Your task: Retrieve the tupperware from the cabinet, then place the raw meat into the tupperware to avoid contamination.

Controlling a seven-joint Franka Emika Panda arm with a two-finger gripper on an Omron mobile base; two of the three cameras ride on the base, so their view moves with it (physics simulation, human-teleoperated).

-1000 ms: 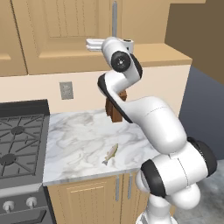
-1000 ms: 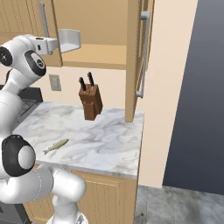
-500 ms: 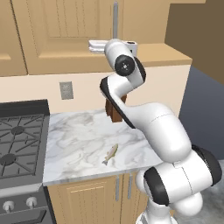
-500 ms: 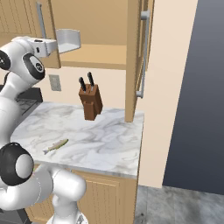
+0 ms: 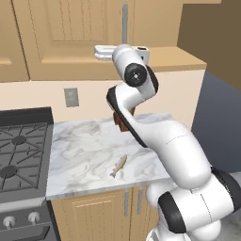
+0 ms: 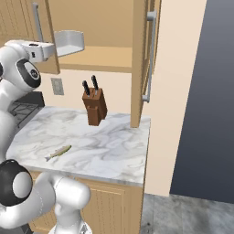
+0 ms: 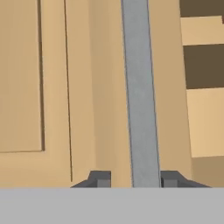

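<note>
The cabinet (image 5: pixel 70 37) has its left door ajar and its right door (image 6: pixel 139 59) swung open. My gripper (image 7: pixel 135 178) is shut on the left door's silver bar handle (image 7: pixel 141 87), one fingertip on each side of it near its lower end. In the base views my white hand (image 5: pixel 104 52) (image 6: pixel 39 50) sits against that door. The tupperware (image 6: pixel 68 43), a white tub, stands on the open cabinet shelf. The raw meat (image 5: pixel 118 165) (image 6: pixel 58 152), a small slender fish, lies on the marble counter near the front edge.
A brown knife block (image 6: pixel 94 107) stands at the back of the counter (image 6: pixel 109 151), partly behind my arm in the left base view. A black gas stove (image 5: pixel 19 150) adjoins the counter on the left. The open right door's handle (image 6: pixel 148 55) juts over the counter's right end.
The fingers have closed in on the door handle. The arm's upper joint has shifted slightly to the right; the left door has swung further open; the right door, tub and fish stay put.
</note>
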